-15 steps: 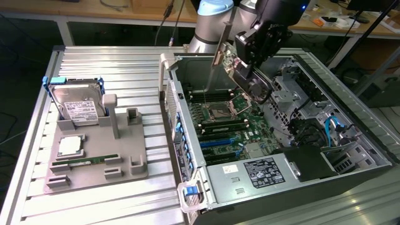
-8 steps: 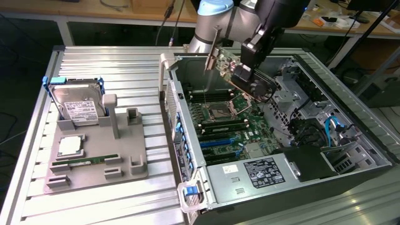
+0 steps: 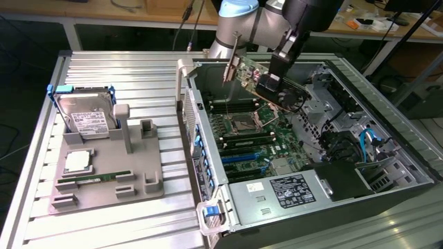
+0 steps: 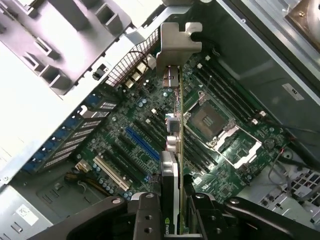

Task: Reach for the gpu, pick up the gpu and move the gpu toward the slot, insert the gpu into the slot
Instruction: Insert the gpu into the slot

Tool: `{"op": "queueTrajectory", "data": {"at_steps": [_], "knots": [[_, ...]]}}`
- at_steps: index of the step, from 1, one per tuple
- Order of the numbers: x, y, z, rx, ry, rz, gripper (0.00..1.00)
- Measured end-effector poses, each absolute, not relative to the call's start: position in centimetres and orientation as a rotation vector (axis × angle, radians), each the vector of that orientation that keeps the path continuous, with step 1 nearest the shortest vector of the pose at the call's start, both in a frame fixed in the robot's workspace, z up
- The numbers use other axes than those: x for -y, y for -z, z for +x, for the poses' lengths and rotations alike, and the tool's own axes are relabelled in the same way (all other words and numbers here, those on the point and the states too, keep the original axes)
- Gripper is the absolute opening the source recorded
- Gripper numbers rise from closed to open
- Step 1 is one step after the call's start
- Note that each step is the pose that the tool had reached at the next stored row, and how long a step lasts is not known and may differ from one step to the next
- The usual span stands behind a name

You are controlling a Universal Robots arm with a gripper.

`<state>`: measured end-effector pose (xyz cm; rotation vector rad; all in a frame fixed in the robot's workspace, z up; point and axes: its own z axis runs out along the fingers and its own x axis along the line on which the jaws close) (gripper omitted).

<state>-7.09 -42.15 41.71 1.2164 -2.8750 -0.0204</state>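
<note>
The robot arm (image 3: 239, 23) is cut off by the far edge of the exterior view, so I see no more than its pale blue joint, a silver-grey link and the black wrist. In that view the black claw (image 3: 275, 82) covers the middle of the card, and its fingertips are hard to separate from the dark cooler behind them. From the wrist I get the card edge-on, so its faces and contact edge are unreadable. It also hides a strip of the green motherboard (image 4: 145, 120) beneath it. In the exterior view the blue strips on the board are too cramped for me to tell which is which.

The thin flat gpu card (image 3: 252, 75), a green board with a dark cooler, sits clamped between the claw's two fingers (image 4: 145, 217). It runs out from the claw to its silvery metal bracket (image 4: 176, 47). The card hangs tilted in the air inside the open grey computer case (image 3: 277, 205), above the processor socket (image 3: 244, 123), bracket end toward the exterior view's left. The long narrow bright-blue slot (image 4: 142, 142) lies apart from the card, nearer than the socket.
</note>
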Motion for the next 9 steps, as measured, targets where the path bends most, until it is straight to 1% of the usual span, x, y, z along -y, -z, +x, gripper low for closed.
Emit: {"op": "queueTrajectory", "data": {"at_steps": [9], "knots": [[42.15, -41.47, -7.08, 2.748, 0.017, 1.478, 0.27]]}}
